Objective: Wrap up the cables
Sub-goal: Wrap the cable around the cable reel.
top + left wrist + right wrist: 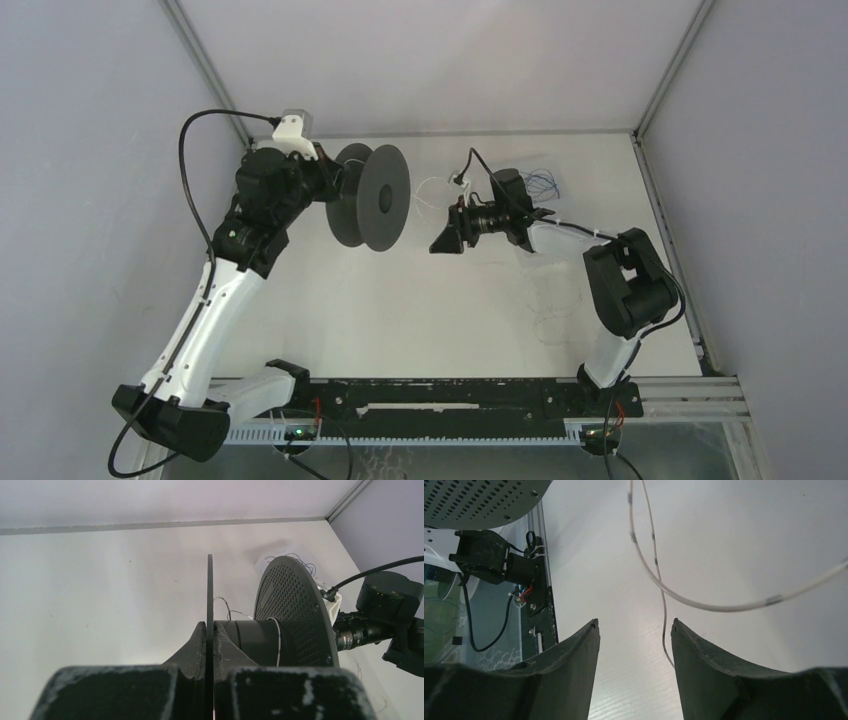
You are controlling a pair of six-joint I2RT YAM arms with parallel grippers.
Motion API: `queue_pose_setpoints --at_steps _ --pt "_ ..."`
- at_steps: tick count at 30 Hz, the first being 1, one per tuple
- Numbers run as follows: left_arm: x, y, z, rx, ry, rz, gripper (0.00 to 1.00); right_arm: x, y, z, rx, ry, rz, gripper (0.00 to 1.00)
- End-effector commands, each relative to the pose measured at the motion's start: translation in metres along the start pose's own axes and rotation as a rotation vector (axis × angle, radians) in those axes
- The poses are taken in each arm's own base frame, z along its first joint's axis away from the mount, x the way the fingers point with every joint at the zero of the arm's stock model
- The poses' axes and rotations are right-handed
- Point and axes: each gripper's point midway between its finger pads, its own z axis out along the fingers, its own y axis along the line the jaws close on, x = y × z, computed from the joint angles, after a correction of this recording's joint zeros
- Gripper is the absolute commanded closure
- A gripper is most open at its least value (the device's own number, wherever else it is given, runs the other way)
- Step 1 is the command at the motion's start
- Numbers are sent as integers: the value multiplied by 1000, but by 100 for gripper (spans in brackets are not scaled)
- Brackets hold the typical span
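Note:
The black spool [370,195] is held off the table at back centre. My left gripper [210,625] is shut on the spool's thin near flange [210,590]; the perforated far flange [295,610] is behind it. One turn of the thin whitish cable [272,640] lies round the hub. The cable [430,190] runs loosely from the spool towards my right gripper [445,232]. In the right wrist view the cable [659,580] loops over the table, and one strand hangs just inside the right finger [704,660]. My right gripper [634,625] is open and holds nothing.
A tangle of thin blue wire [543,183] lies behind the right wrist near the back right corner. More faint loops of cord [548,315] lie on the table beside the right arm. A black and metal rail [680,395] runs along the near edge. Grey walls enclose the table.

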Motion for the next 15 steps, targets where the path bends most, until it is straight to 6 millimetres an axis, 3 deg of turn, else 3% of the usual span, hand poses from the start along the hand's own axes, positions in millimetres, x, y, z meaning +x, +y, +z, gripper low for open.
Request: queue_pose_setpoints --at_steps 1,7,12,15 --pt "-54 -14 -12 34 -158 -34 100 -22 0 12 7 -55 -97 40" --pt "-60 -13 -13 20 -174 -63 100 -8 3 22 -3 2 -99 62" --pt "-66 5 -15 -79 -201 -82 100 7 15 23 -28 59 -100 96" --pt "-69 24 -16 -181 -222 -89 100 21 33 24 -46 123 -149 100"
